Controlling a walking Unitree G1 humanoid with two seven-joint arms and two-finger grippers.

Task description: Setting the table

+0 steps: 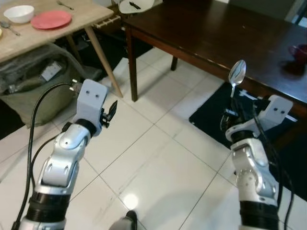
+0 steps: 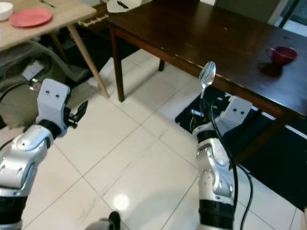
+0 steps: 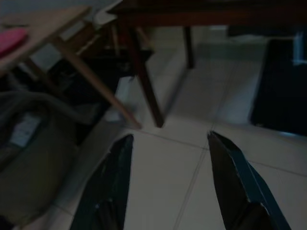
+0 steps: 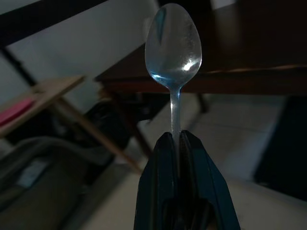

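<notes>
1. Carrying a metal spoon toward the dark wooden table, the robot is mid-delivery in the left eye view; the right gripper holds the spoon upright by its handle, bowl up, just short of the table's near edge, above white floor tiles. The left gripper hangs over the floor, holding nothing.
2. Right eye view: a red cup stands on the far right of the dark table; a pink plate lies on the light wooden table. The next move likely calls for reaching over the edge and laying the spoon flat.
3. Left wrist view: the two black fingers stand well apart, empty.
4. Right wrist view: both fingers are clamped together on the slim handle; the polished bowl glints, facing the camera.
</notes>
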